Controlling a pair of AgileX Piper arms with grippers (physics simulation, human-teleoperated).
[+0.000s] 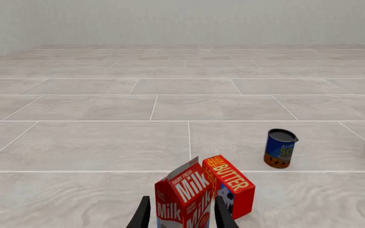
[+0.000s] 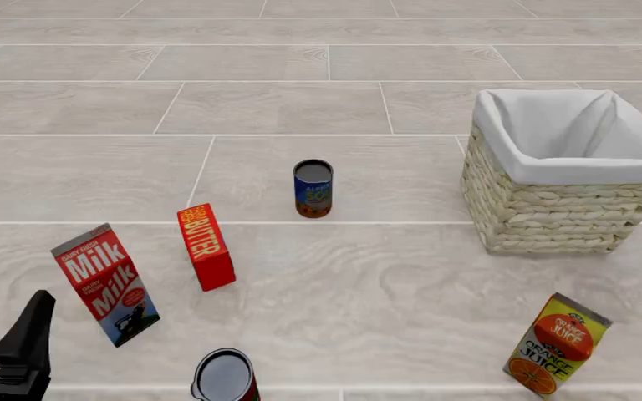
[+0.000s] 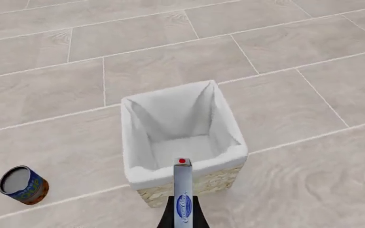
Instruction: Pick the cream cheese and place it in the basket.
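In the right wrist view my right gripper [image 3: 182,214] is shut on the cream cheese [image 3: 182,192], a thin pale blue-and-white box seen edge-on. It is held above the near rim of the basket [image 3: 138,176], whose white cloth lining lies open below. In the front view the basket [image 2: 544,213] stands at the right; only a dark sliver of the right arm shows at the right edge, and the cream cheese is out of view there. My left gripper [image 2: 3,316] is open and empty at the front left, also shown in the left wrist view [image 1: 182,216].
A milk carton [image 2: 107,284] leans just ahead of the left gripper, with the red butter box [image 2: 206,246] beside it. A blue can [image 2: 313,188] stands mid-floor. An orange juice carton [image 2: 555,344] is at the front right, and another can [image 2: 224,378] at the front edge.
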